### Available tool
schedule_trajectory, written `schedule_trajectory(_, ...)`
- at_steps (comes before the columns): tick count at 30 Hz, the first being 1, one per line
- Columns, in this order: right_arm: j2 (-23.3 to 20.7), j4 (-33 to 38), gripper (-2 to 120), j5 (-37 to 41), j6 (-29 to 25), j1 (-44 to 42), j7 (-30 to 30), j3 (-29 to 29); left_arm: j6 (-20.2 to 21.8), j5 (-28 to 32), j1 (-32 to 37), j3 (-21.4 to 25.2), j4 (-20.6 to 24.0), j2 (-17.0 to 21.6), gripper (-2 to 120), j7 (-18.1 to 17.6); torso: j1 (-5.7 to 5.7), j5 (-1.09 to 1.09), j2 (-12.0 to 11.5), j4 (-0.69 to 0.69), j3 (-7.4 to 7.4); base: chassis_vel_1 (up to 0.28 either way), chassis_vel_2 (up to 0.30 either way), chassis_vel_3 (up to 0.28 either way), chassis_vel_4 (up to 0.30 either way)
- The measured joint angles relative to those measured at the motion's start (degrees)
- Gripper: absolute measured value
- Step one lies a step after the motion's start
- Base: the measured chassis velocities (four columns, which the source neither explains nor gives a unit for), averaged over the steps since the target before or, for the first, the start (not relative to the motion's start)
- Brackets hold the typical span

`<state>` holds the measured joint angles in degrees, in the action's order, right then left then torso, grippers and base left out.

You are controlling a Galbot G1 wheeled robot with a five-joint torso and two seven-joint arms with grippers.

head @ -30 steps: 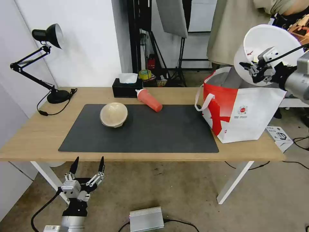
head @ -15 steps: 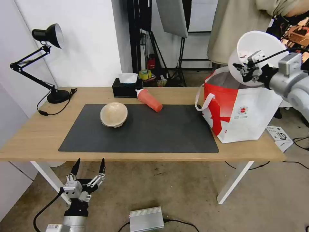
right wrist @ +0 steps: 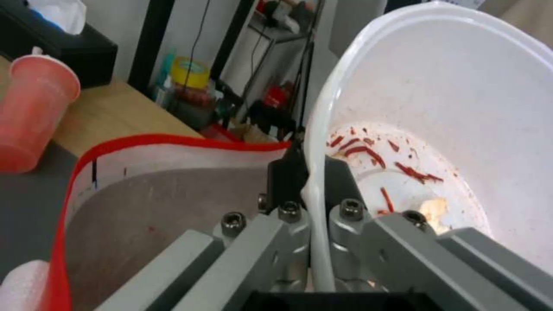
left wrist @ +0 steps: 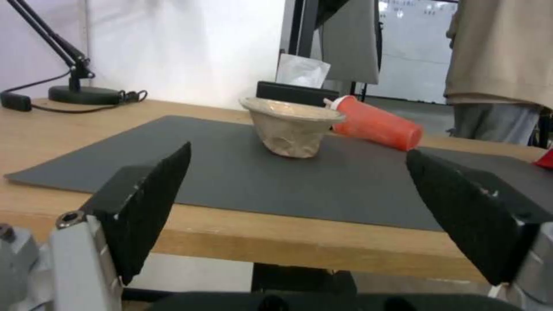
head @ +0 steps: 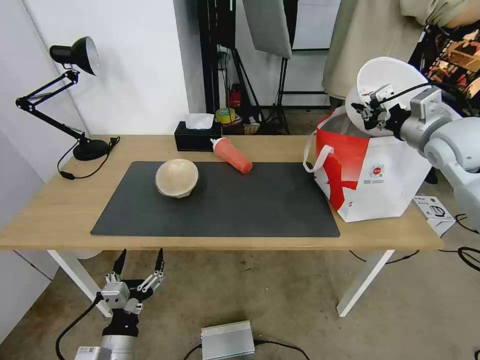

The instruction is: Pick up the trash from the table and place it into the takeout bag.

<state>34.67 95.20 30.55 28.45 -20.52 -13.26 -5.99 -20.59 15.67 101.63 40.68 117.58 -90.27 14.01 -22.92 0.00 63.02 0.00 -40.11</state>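
Currently the white bowl (head: 387,82), red scraps stuck inside, is held tilted above the open mouth of the takeout bag (head: 380,175), its rim pinched between the closed fingers of the right gripper (head: 367,111). The bag stands at the table's (head: 60,210) right end. Well left of the bag, the red cup (head: 232,155) lies on its side and the tan bowl (head: 176,178) rests on the grey mat (head: 225,210). Far left of the bag and below the table edge, the left gripper (head: 139,262) is parked, fingers spread wide.
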Motion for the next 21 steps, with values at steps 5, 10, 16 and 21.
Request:
schedule_trajectory(5, -0.4, 0.2, 6, 0.0, 0.0, -0.3, 0.0, -0.3, 0.0, 0.0, 0.1, 0.0, -0.1, 0.0, 100, 0.1, 0.0, 0.0, 0.0, 0.0, 0.0, 0.0, 0.0, 0.0, 0.0)
schedule_trajectory(10, -0.8, 0.8, 24, 0.1, 0.0, -0.7, 0.2, -0.9, -0.2, 0.0, 0.3, 0.0, -0.1, -0.1, 100, 0.2, 0.0, 0.0, 0.0, 0.0, 0.0, 0.0, 0.0, 0.0, 0.0)
schedule_trajectory(16, -1.3, 1.3, 42, 0.2, 0.1, -1.2, 0.1, -1.6, -0.2, -0.1, 0.4, -0.1, 0.1, -0.2, 100, 0.3, 0.0, 0.0, 0.0, 0.0, 0.0, 0.0, 0.0, 0.0, 0.0)
schedule_trajectory(21, -1.8, 1.8, 61, 0.3, 0.1, -2.0, 0.0, -2.3, -0.2, -0.2, 0.5, -0.2, 0.3, -0.3, 100, 0.4, 0.0, 0.0, 0.0, 0.0, 0.0, 0.0, 0.0, 0.0, 0.0)
